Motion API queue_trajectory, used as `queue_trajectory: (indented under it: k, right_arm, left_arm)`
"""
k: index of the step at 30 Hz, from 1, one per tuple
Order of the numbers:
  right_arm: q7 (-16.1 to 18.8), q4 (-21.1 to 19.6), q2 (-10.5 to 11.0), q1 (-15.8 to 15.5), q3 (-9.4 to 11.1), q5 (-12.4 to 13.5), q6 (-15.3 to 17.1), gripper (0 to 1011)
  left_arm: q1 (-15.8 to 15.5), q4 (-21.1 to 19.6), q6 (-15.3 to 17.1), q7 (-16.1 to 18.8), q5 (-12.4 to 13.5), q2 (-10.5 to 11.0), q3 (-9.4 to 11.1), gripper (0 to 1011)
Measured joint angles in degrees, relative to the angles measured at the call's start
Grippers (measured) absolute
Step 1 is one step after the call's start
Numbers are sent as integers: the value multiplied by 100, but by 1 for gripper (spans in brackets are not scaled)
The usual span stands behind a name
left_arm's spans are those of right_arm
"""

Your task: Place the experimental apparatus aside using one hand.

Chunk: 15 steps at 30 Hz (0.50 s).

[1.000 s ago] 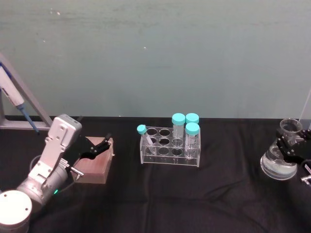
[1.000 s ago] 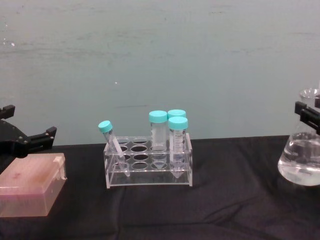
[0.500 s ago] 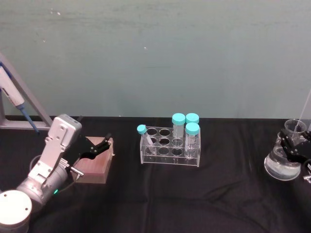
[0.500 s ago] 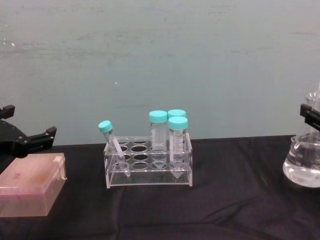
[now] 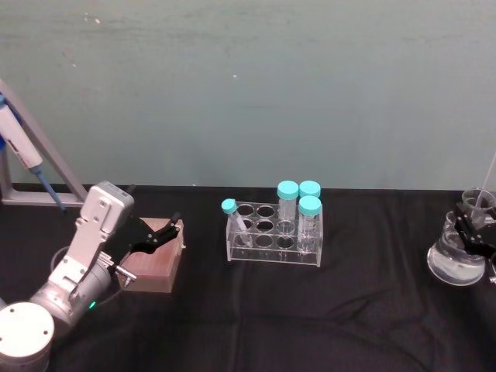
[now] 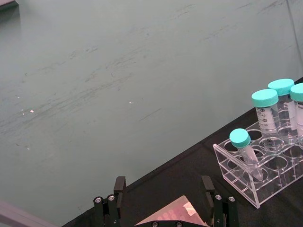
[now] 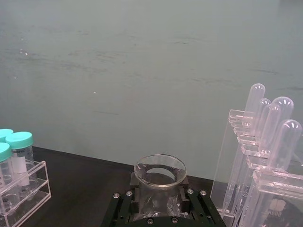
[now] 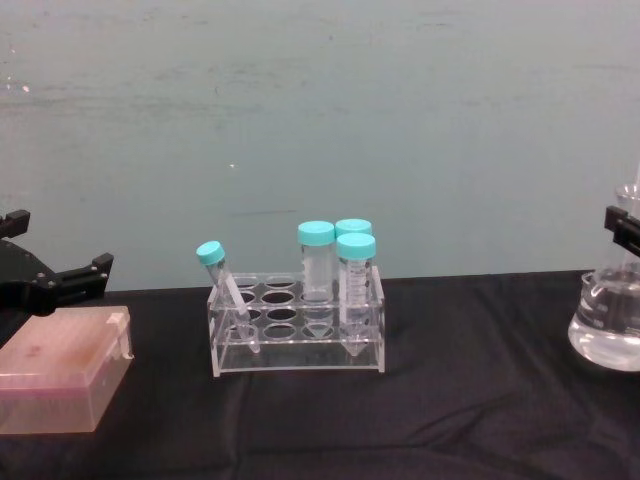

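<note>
Jaws of the right gripper (image 7: 158,201) are clamped on the neck of the conical flask (image 5: 457,260), its rim sitting between them in the right wrist view; flask axis upright, clear liquid in the bulb, base at or just above the black table (image 5: 349,310) at the far right edge, can't tell which. Just beyond the flask on the outboard side stands the tall acrylic stand (image 7: 255,161) of long tubes, close, so I'd judge any further move right needs care not to clip it. Centre rack (image 5: 273,234) with teal-capped tubes is well apart to the left. Left gripper (image 5: 159,235) hangs spread wide over the brown box (image 5: 155,263), holding nothing, left side of the table; neither arm is plainly nearer. Tube graduations and print too small to read; no brand legible.
</note>
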Motion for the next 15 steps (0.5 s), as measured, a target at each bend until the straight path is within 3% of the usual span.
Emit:
queue_trajectory:
  k: [15]
  right_arm:
    - [57, 207, -118, 121, 116, 43, 42, 452]
  left_arm:
    - [0, 0, 0, 0, 0, 0, 0, 1000]
